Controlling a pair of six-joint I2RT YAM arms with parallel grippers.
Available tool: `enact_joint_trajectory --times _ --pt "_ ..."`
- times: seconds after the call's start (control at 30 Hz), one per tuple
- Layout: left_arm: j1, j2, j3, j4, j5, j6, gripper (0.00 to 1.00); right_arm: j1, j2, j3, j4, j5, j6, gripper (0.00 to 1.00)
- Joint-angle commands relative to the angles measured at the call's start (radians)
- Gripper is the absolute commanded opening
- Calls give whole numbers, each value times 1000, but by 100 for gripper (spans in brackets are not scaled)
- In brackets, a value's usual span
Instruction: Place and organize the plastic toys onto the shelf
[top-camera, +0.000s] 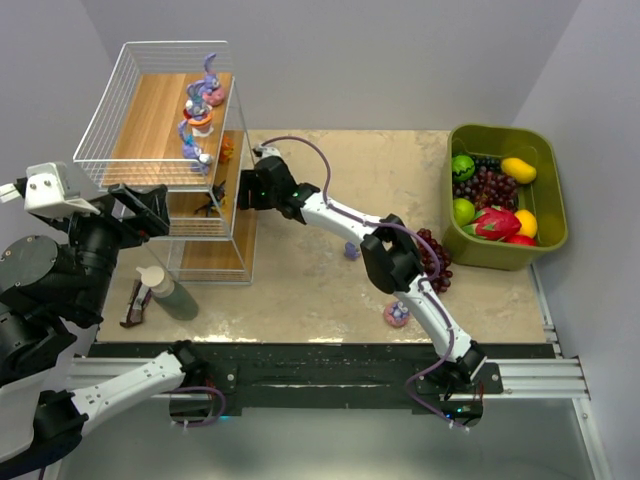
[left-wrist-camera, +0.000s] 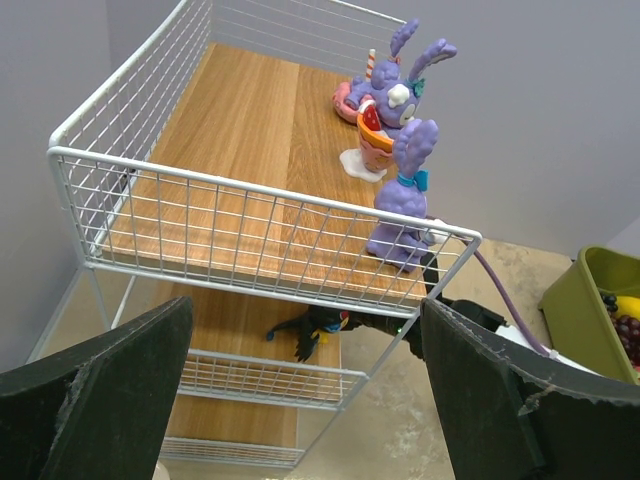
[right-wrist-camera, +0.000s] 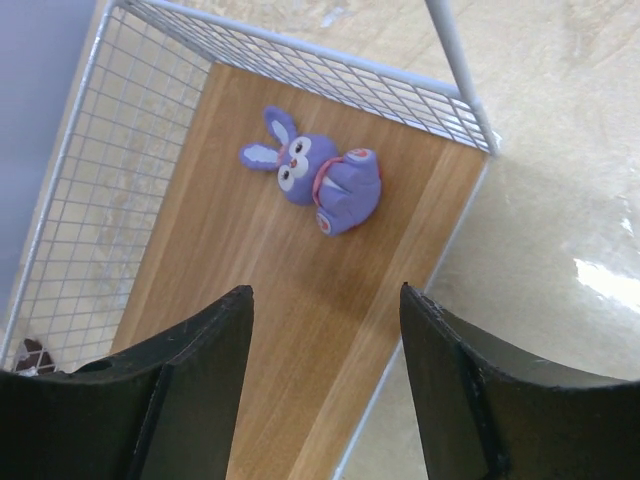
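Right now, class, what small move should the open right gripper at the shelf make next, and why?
Probably draw the right gripper back from the shelf: it is open and empty, the purple bunny lies on the board, and a purple toy and a pink-based toy wait on the table.

top board (left-wrist-camera: 240, 120) bare at left, bunny toys (left-wrist-camera: 403, 195) crowding right edge, wire rail (left-wrist-camera: 250, 182) fencing front
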Motion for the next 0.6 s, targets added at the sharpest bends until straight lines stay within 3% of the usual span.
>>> enact_joint_trajectory --times 0.0,0.33,0.57 --pt "-2 19 26 1 2 21 100 -3 19 -36 202 -42 19 64" --pt "-2 23 40 -5 -4 25 99 -5 99 11 298 22 47 59" --pt "-2 20 39 -11 -14 24 100 -3 91 -50 410 33 90 55"
